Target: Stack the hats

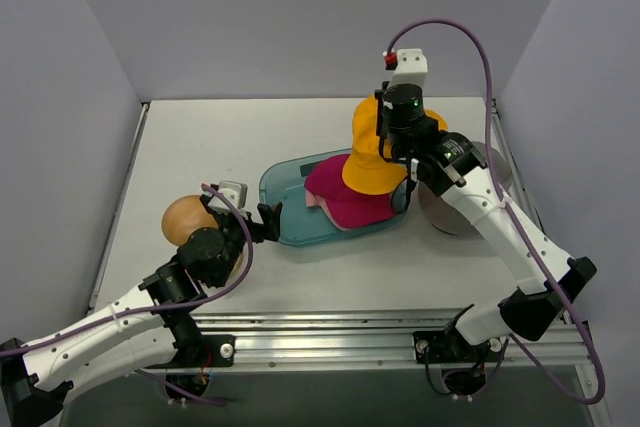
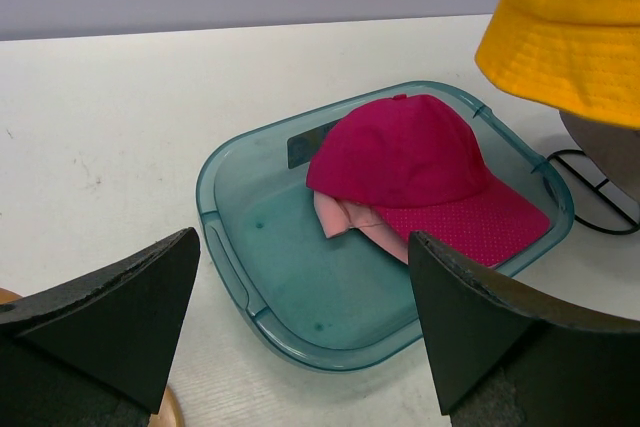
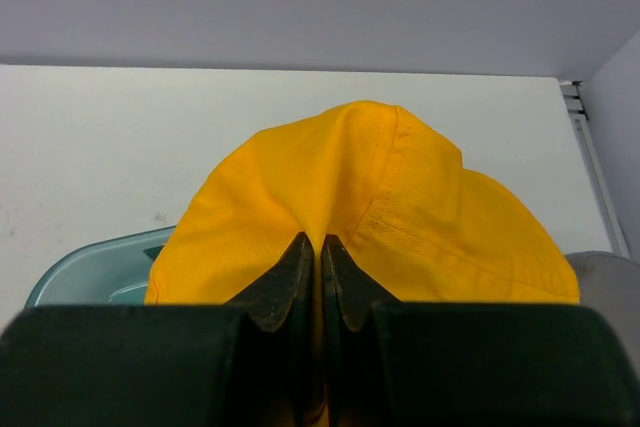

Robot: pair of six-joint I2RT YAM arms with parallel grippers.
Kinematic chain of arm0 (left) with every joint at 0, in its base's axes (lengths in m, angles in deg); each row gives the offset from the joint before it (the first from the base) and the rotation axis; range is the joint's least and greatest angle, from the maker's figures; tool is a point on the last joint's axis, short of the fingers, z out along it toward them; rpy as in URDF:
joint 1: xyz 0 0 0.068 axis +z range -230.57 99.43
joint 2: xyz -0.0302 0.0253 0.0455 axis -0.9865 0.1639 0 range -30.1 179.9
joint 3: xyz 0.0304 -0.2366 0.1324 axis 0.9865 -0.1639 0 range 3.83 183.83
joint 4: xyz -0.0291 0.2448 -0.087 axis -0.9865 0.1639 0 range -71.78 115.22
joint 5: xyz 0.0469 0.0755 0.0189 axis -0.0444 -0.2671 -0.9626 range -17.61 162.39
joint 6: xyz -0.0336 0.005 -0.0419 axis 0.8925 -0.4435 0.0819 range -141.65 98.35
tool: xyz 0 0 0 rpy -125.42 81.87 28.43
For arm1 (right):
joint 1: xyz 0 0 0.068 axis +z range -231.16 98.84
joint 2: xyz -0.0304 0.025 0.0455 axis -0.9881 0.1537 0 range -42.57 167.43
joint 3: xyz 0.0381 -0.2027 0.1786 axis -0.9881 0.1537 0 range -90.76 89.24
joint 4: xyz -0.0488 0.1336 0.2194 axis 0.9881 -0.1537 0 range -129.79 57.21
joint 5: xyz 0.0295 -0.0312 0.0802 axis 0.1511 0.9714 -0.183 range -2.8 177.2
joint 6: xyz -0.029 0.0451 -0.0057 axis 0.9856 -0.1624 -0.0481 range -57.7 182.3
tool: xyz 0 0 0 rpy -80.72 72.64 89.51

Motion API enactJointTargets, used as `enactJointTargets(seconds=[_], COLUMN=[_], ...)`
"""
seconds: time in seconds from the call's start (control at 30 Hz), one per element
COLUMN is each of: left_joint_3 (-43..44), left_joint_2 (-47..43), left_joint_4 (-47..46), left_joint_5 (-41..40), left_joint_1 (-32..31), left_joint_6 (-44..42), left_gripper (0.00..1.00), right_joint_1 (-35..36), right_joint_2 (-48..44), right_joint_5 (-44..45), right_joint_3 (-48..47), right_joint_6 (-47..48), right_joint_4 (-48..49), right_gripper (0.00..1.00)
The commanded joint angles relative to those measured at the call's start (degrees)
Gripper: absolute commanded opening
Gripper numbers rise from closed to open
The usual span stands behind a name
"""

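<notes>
Right wrist: my right gripper (image 3: 321,247) pinches the yellow hat (image 3: 400,217) over the tray (image 2: 240,277); next I'd lower it onto the magenta hat (image 2: 400,157); left gripper (image 2: 302,247) spread.

pale pink hat (image 2: 343,215) mostly buried under magenta hat (image 2: 415,172), I only get a sliver of it

grey hat (image 2: 602,147) covered by yellow hat (image 2: 570,27) and cut by the right edge in left wrist view; from top the right arm sits over most of it

yellow hat runs off the top and right edges there; in right wrist view its lower half is behind the right gripper (image 3: 318,242), pinched fold lost between the closed fingers

wooden stand (image 1: 183,217) half under the left arm

black wire thing (image 2: 598,187) below grey hat: can't tell what it is

dark label (image 2: 300,145) in tray (image 2: 215,207) partly under magenta hat, unreadable
</notes>
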Motion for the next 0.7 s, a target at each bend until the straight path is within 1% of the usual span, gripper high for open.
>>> enactJointTargets(seconds=[0.0, 0.07, 0.1, 0.13, 0.2, 0.33, 0.57, 0.67], left_joint_3=[1.24, 1.42, 1.42, 1.42, 1.33, 1.33, 1.42, 1.33], left_joint_2=[0.07, 0.07, 0.07, -0.1, -0.19, -0.02, -0.19, -0.37], left_joint_4=[-2.47, -2.3, -2.3, -2.3, -2.38, -2.38, -2.21, -2.3], left_joint_5=[-0.52, -0.43, -0.34, -0.34, -0.25, 0.01, 0.28, 0.28], left_joint_1=[-0.18, -0.18, -0.18, -0.18, -0.18, -0.18, -0.18, -0.18], left_joint_6=[-0.28, -0.28, -0.28, -0.28, -0.28, -0.28, -0.19, -0.1], left_gripper=[0.94, 0.94, 0.94, 0.94, 0.94, 0.94, 0.94, 0.94], right_joint_1=[-4.42, -7.5, -11.43, -13.04, -16.81, -22.26, -28.51, -29.49], right_joint_2=[-4.51, -5.74, -5.92, -6.19, -8.03, -11.2, -12.77, -16.02], right_joint_5=[3.52, 3.27, 2.57, 1.61, 1.77, 2.04, -1.56, -1.39], right_joint_3=[-1.39, -0.07, -0.07, 0.02, 1.51, 4.59, 9.94, 15.91], right_joint_6=[2.09, 1.66, 0.87, -0.88, -1.77, -3.36, -5.46, -6.69], right_joint_4=[0.03, -0.67, -1.72, -3.99, -4.72, -4.98, -5.77, -3.85], right_gripper=[0.0, 0.0, 0.0, 0.0, 0.0, 0.0, 0.0, 0.0])
